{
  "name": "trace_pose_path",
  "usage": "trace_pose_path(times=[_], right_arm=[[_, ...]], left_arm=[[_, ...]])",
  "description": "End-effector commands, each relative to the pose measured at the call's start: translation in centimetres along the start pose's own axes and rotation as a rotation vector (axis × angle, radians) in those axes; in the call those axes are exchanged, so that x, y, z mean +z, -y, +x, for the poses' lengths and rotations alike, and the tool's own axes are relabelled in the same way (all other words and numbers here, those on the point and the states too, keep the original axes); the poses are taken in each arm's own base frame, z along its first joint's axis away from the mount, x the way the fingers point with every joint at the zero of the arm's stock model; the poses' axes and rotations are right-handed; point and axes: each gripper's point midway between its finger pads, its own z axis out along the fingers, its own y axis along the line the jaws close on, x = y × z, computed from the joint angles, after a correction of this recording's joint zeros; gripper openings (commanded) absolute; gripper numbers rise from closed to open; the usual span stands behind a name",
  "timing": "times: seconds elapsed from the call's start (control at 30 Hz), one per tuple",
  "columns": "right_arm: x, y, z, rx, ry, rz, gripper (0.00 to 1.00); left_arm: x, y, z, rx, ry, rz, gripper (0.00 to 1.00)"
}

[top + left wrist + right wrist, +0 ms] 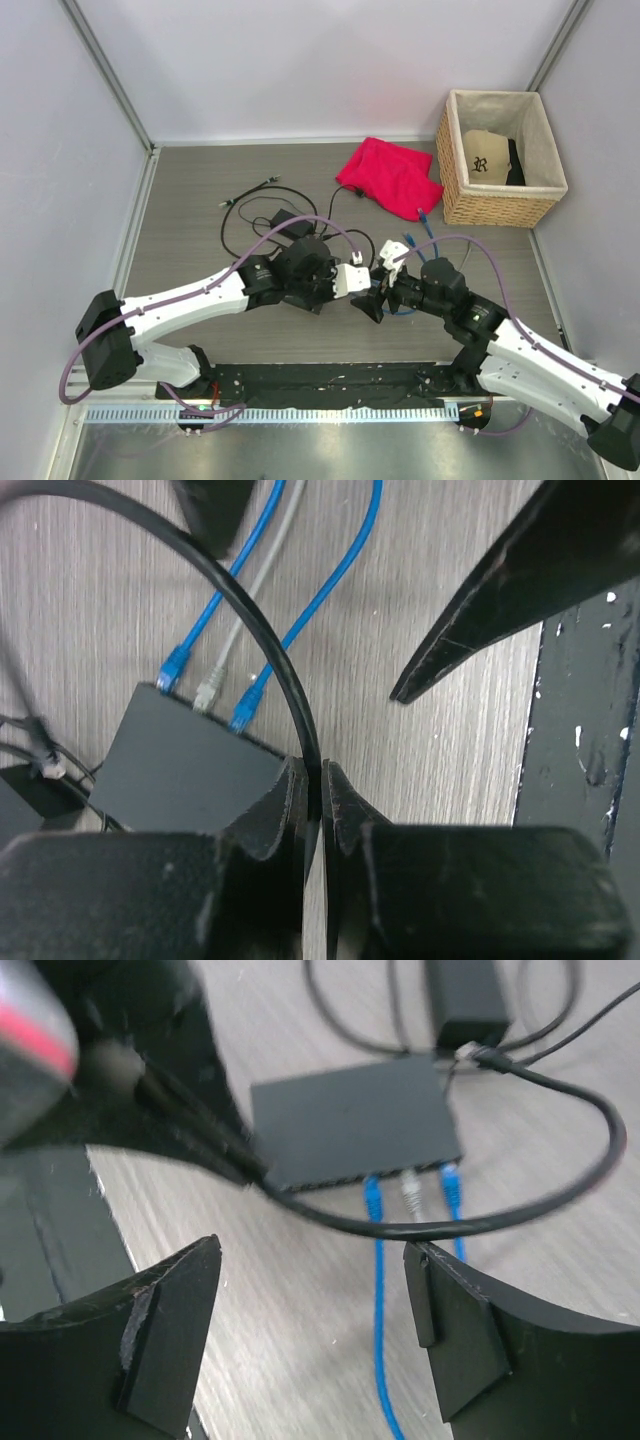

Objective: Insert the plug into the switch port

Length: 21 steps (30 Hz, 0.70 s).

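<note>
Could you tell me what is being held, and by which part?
The left gripper pinches the black cable along its cord; the right gripper is open, holding nothing.

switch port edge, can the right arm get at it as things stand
Probably not freely: the right pincer is open facing the switch, but the black cable pinched in the left pincer sweeps across its port edge.

Readable marks: one.
Beige cap (pixel 485 155) in wicker basket (pixel 497 208): dark emblem, reads roughly as a stylised "R".
</note>
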Motion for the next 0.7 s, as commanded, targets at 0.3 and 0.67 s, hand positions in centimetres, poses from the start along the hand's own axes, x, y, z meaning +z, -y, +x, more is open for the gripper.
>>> trace_pose_path(times=[0.3, 0.67], right_arm=[[0.7, -1.0, -2.2, -0.041, 0.057, -0.068, 0.79], [-2.5, 1.2, -5.5, -0.041, 0.221, 0.094, 0.79]], left_arm=[[-0.4, 0.3, -2.1, 0.051, 0.071, 0.022, 0.11], [-1.9, -1.5, -1.8, 0.061, 0.104, -0.115, 0.09]])
